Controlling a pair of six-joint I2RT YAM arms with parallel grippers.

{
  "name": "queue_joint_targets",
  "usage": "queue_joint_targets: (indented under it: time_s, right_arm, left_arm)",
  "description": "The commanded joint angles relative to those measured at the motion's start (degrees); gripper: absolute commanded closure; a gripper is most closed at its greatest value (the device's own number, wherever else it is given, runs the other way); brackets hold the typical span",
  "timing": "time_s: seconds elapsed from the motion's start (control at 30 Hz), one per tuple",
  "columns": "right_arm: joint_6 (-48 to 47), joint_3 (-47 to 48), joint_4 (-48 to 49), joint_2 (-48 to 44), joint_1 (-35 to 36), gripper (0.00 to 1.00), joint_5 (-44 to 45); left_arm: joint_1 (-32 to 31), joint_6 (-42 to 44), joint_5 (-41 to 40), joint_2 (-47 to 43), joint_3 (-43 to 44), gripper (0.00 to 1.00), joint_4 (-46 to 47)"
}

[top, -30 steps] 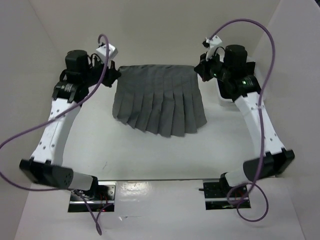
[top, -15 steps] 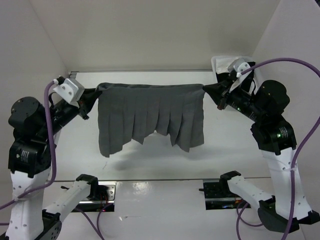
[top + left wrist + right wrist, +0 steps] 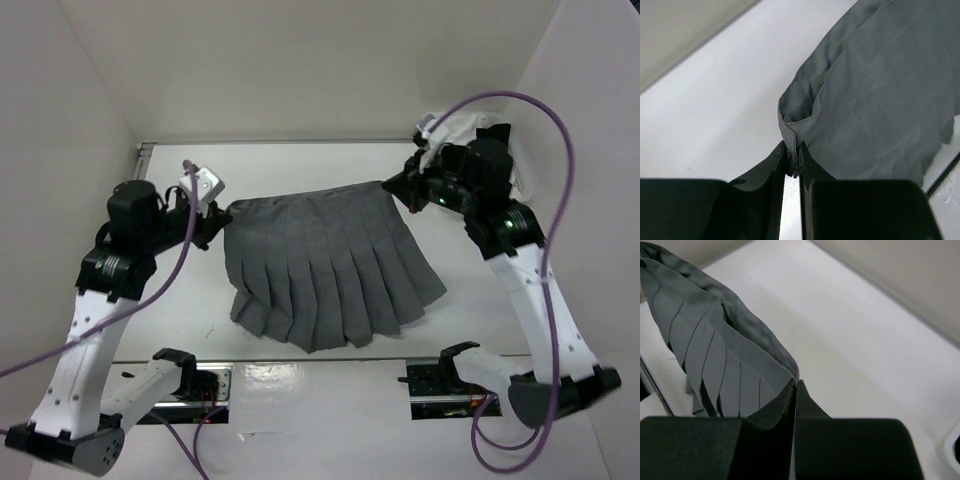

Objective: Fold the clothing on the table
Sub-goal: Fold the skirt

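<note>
The clothing, a grey pleated skirt, fans out over the white table. Its waistband is stretched between my two grippers and its hem lies towards the near edge. My left gripper is shut on the waistband's left corner; in the left wrist view, bunched fabric runs out from that gripper. My right gripper is shut on the right corner. The right wrist view shows this gripper with its tips pressed together on the skirt's edge. The pleats fall away to the left.
A white garment shows behind the right arm at the back right corner. A metal rail runs along the table's near edge, just below the hem. White walls close in the left, back and right sides.
Half a second ago the skirt hung lifted between the raised grippers. Both arms have come down, but the skirt still hangs over the table with its hem towards the near edge.
</note>
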Motion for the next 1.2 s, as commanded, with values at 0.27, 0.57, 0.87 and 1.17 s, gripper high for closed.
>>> queue_joint_targets:
  time_s: [0.27, 0.57, 0.87, 1.17]
  right_arm:
    - [-6.2, 6.5, 8.9, 26.4, -0.7, 1.0, 8.9]
    - [-9.2, 19.1, 9.5, 42.4, -3.9, 1.0, 11.5]
    - [-8.5, 27.4, 10.0, 52.9, -6.3, 1.0, 13.5]
    - [-9.1, 22.5, 8.9, 45.5, -6.3, 1.0, 10.9]
  left_arm:
    - [-0.2, 2.7, -8.8, 28.1, 9.2, 1.0, 13.4]
    - [0.3, 3.8, -11.9, 52.9, 28.4, 1.0, 14.1]
    - [3.8, 2.6, -15.4, 63.4, 38.5, 1.0, 13.0]
    - [3.8, 4.4, -9.7, 53.3, 30.6, 1.0, 13.2]
